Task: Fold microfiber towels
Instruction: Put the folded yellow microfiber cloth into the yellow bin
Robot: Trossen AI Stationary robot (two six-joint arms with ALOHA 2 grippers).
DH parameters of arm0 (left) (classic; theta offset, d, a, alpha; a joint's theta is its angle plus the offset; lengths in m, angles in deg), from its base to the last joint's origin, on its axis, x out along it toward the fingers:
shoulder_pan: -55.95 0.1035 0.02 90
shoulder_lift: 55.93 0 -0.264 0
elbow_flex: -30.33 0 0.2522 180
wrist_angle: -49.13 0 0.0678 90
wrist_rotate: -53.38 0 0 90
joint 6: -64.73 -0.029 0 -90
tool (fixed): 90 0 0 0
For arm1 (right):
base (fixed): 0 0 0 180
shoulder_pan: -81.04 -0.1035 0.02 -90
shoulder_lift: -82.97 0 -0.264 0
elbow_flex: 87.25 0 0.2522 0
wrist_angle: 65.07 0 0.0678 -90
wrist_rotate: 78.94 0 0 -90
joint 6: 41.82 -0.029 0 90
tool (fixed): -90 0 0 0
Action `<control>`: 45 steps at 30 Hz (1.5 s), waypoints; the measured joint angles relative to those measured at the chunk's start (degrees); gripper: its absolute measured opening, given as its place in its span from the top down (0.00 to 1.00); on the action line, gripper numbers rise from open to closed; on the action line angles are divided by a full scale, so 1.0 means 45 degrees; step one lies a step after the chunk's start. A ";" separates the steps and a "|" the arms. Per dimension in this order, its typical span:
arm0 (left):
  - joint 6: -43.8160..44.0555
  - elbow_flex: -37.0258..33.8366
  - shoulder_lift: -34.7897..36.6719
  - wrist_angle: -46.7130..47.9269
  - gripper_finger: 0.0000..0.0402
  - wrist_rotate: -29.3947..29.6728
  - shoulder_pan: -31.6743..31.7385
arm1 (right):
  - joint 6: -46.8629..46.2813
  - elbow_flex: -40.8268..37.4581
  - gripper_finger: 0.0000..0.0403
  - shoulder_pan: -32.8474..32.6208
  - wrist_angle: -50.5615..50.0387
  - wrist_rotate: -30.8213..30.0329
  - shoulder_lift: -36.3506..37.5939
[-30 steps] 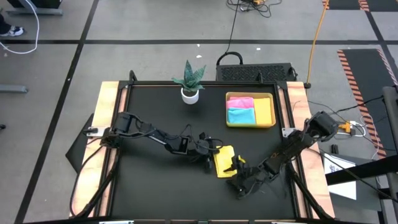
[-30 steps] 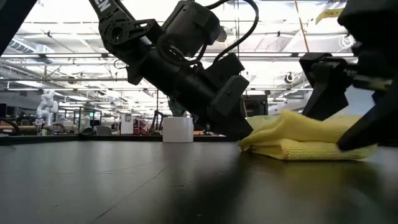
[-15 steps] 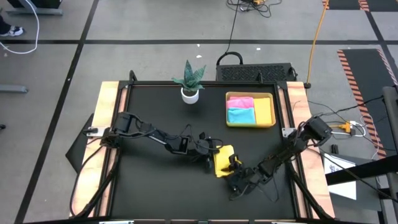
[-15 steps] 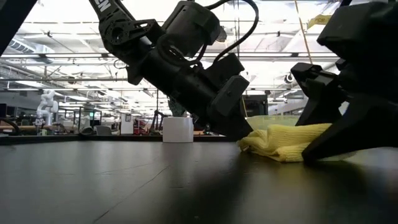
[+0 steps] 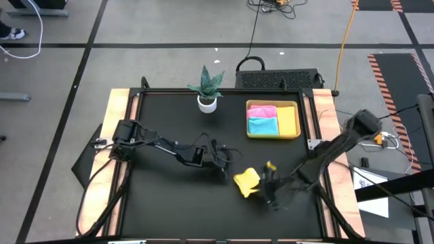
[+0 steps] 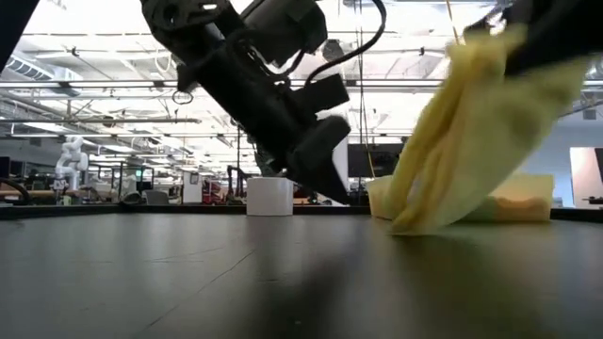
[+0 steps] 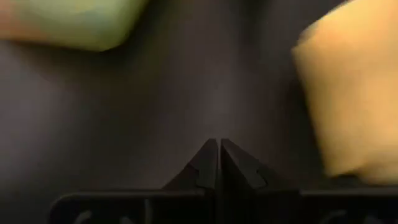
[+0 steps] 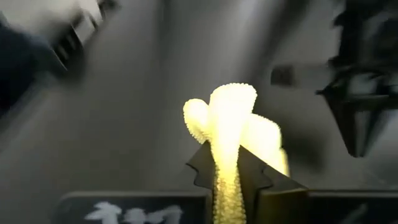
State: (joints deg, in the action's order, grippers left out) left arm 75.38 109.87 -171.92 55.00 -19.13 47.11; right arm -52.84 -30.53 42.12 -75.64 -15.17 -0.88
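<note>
We found the yellow-green tray (image 5: 297,120) at the table's (image 5: 169,196) far right, holding a pink towel (image 5: 263,110) beside a light blue towel (image 5: 263,126), both folded flat (the remaining section held a folded yellow towel). A white pot (image 5: 207,104) at the far edge held a green plant (image 5: 208,81). We could read no writing, brand or label in any view.

The right gripper (image 5: 266,181) was clenched on the yellow towel (image 5: 247,181), the cloth pinched between its fingers (image 8: 252,177) in the right wrist view and hanging bunched with its lower end at the tabletop in the low view, near the table's front centre. The left gripper (image 5: 222,163) sat closed and empty just beside the towel, its fingertips (image 7: 217,155) pressed together over bare table
</note>
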 joint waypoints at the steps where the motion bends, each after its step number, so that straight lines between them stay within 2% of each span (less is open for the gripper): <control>1: 0.0030 0.0000 0.0123 0.0498 0.94 0.0485 -0.0029 | -0.0108 -0.0005 0.97 -0.0050 -0.0376 0.0050 0.0629; 4: 0.0346 0.0000 0.0215 0.1300 0.94 0.1494 -0.0221 | -0.0578 0.0015 0.98 -0.0045 -0.2124 0.0181 0.2736; 7: 0.0807 -0.0010 0.0215 0.1607 0.94 0.1741 -0.0482 | -0.1215 0.0010 0.98 0.0218 -0.4704 -0.0360 0.4836; 12: 0.1052 -0.0010 0.0205 0.1735 0.94 0.1803 -0.1162 | -0.2148 0.0010 0.98 0.1431 -0.9078 -0.2724 0.8006; 17: 0.1035 -0.0010 0.0205 0.1630 0.94 0.2136 -0.1660 | -0.0353 0.0010 0.98 0.3169 -1.0343 -0.4929 0.9862; 25: 0.1056 -0.0010 0.0205 0.1553 0.94 0.2478 -0.1818 | 0.2777 -0.0809 0.98 0.7246 -1.0296 -0.5089 0.9865; 29: 0.1046 -0.0010 0.0205 0.1511 0.94 0.2484 -0.1893 | 0.4495 -0.1319 0.98 0.9013 -0.9266 -0.4374 0.9468; 33: 0.1027 -0.0010 0.0205 0.1499 0.94 0.2488 -0.2079 | 0.6086 -0.2823 0.98 1.0533 -0.8001 -0.2696 0.9340; 36: 0.0997 -0.0010 0.0200 0.1475 0.94 0.2488 -0.2165 | 0.7616 -0.3592 0.98 1.1153 -0.6123 -0.1898 0.9200; 38: 0.0967 -0.0010 0.0200 0.1470 0.94 0.2488 -0.2187 | 0.7660 -0.3751 0.98 1.1370 -0.5163 -0.1488 0.9126; 42: 0.0905 -0.0010 0.0195 0.1367 0.94 0.2488 -0.2187 | 0.8026 -0.4304 0.98 1.1879 -0.5878 -0.1446 0.9078; 45: 0.0905 -0.0010 0.0195 0.1368 0.94 0.2488 -0.2187 | 0.8481 -0.4376 0.98 1.2095 -0.5502 -0.1453 0.9102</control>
State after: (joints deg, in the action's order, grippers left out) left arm 79.45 109.83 -171.04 61.16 -7.94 37.27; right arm -14.67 -50.22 96.55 -100.40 -21.70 40.08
